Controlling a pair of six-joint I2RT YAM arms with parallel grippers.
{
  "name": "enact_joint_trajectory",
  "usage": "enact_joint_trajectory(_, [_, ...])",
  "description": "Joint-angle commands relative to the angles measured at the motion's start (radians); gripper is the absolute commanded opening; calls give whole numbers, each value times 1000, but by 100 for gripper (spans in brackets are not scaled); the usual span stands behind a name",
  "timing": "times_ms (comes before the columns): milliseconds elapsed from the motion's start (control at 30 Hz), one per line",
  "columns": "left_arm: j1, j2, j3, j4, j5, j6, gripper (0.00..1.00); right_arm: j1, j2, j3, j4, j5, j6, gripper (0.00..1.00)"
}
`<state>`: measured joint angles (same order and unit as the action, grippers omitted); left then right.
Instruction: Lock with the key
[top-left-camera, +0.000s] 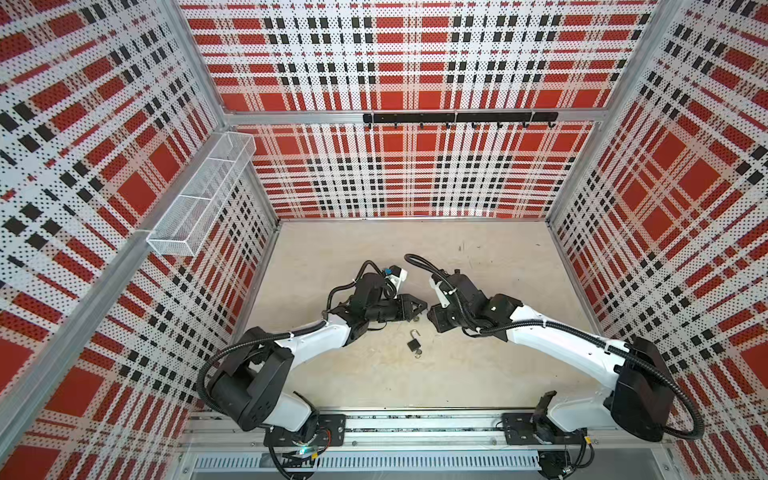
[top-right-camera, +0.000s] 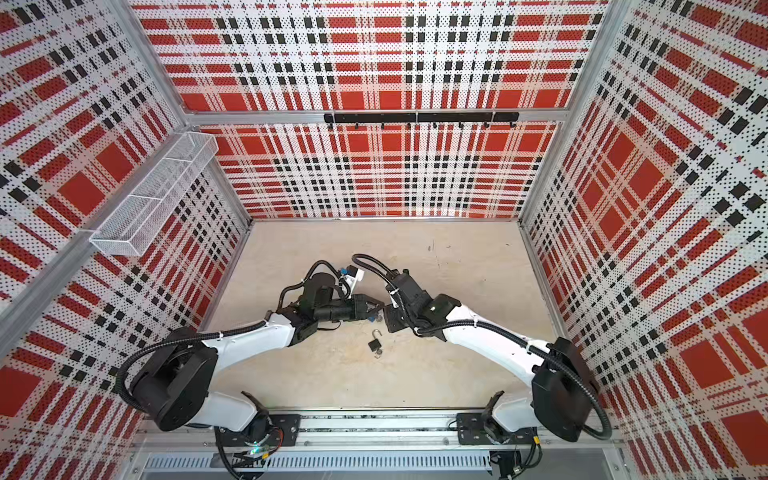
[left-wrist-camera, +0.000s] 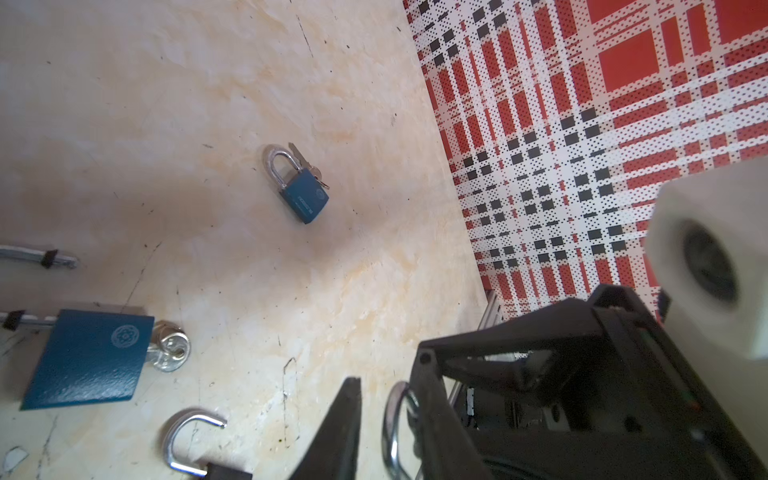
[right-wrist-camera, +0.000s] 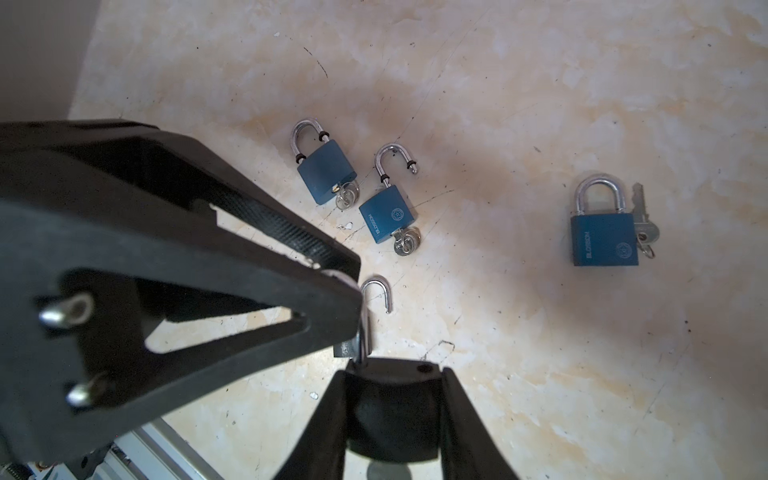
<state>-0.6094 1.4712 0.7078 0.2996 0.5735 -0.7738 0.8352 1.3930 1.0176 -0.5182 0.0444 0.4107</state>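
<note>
**Left and right jaws tip to tip over the counter (top-left-camera: 478, 374) at mid-frame in both top views, with the black padlock (top-left-camera: 412, 344) (top-right-camera: 374, 344) just below them.**

The left jaws stood almost together. A metal ring (left-wrist-camera: 392, 432) sat between them in the left wrist view, but a firm clamp on it could not be confirmed. The right jaws were slightly apart. The black padlock lay flat on the counter, clear of both jaws, with its shackle swung open and a key ring at its base. The right wrist view showed three more locks on the counter. The first blue padlock (right-wrist-camera: 328, 174) lay just beside the open blue padlock (right-wrist-camera: 386, 216), each with a key at its base. The far blue padlock (right-wrist-camera: 602, 232) lay well apart, its shackle seated and a key alongside.
</note>
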Motion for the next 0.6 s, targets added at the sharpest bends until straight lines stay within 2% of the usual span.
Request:
enact_joint_trajectory(0, [-8,13,16,40,12,-8,26,5,-33,33,41,-2,-8,24])
enact_joint_trajectory(133, [-9,15,16,50,16,-14,19,4,-31,35,39,-4,-10,24])
enact_joint_trajectory(267, [-10,20,17,60,23,-20,2,5,-33,33,44,-5,-7,24])
enact_joint_trajectory(433, [-9,23,13,72,22,-32,0,5,-36,25,68,-15,5,26])
enact_joint_trajectory(567, [1,5,-11,117,-6,-80,0,4,-53,1,119,-36,16,45])
